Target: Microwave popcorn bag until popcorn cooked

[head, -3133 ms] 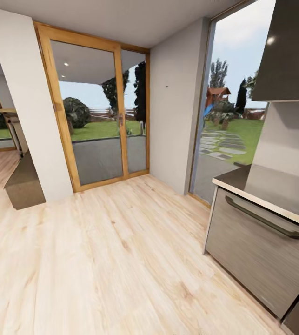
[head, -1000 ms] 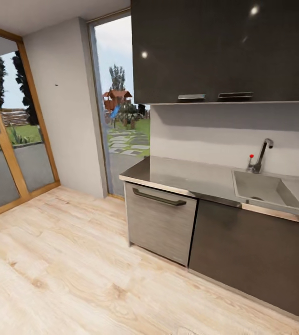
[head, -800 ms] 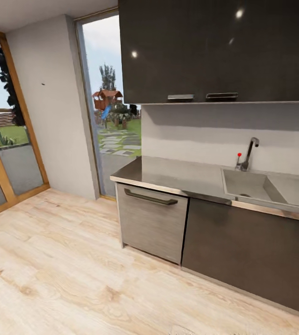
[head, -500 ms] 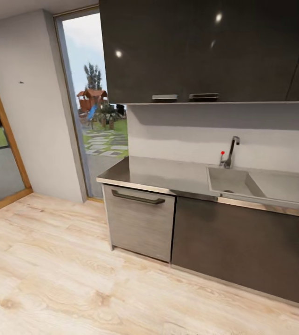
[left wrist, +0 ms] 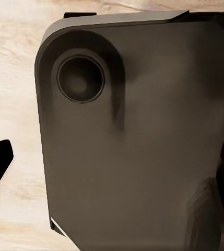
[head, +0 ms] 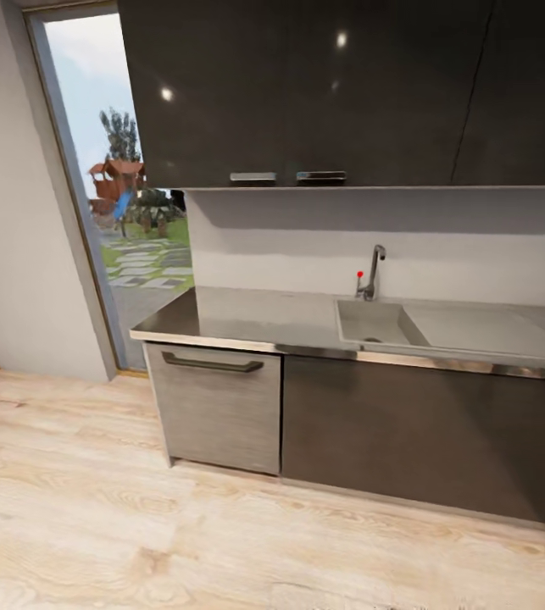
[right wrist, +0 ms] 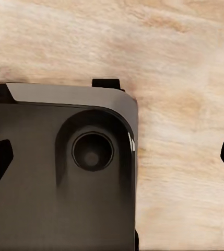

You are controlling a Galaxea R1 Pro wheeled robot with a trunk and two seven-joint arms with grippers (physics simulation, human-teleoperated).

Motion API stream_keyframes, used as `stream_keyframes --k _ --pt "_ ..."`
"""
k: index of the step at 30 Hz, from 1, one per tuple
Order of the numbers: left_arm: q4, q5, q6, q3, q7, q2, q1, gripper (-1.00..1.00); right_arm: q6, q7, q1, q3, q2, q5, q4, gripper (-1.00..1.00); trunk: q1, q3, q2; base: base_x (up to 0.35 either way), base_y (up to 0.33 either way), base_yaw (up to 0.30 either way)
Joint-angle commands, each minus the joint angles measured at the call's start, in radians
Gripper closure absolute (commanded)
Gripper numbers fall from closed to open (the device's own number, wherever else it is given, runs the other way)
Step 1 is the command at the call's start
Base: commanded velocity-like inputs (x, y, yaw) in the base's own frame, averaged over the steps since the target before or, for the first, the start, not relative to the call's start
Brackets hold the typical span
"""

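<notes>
countertop (head: pixel 247 318) edge, sink (head: pixel 374 322), open floor (head: pixel 136 525)

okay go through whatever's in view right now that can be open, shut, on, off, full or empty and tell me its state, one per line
Upper cabinets: doors shut.
Drawer front under the countertop: shut.
Dark lower cabinet: shut.
Tap: no water running.
Sink: looks empty.
Left hand: open, holding nothing.
Right hand: open, holding nothing.

Bright daylight, soft low-resolution renders
</notes>
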Motion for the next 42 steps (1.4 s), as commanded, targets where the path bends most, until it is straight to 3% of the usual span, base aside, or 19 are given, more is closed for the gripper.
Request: stream_keyframes --k 1,42 --pt "0.000 0.001 -0.001 0.000 0.000 0.000 0.000 -1.00 -0.004 0.001 -0.001 0.000 0.000 0.000 0.001 -1.00 0.000 -0.001 -0.001 0.000 0.000 -0.298" --pt "0.000 0.000 -0.001 0.000 0.000 0.000 0.000 -1.00 -0.005 -0.002 -0.001 0.000 0.000 0.000 0.001 -1.00 0.000 -0.001 -0.001 0.000 0.000 -0.298"
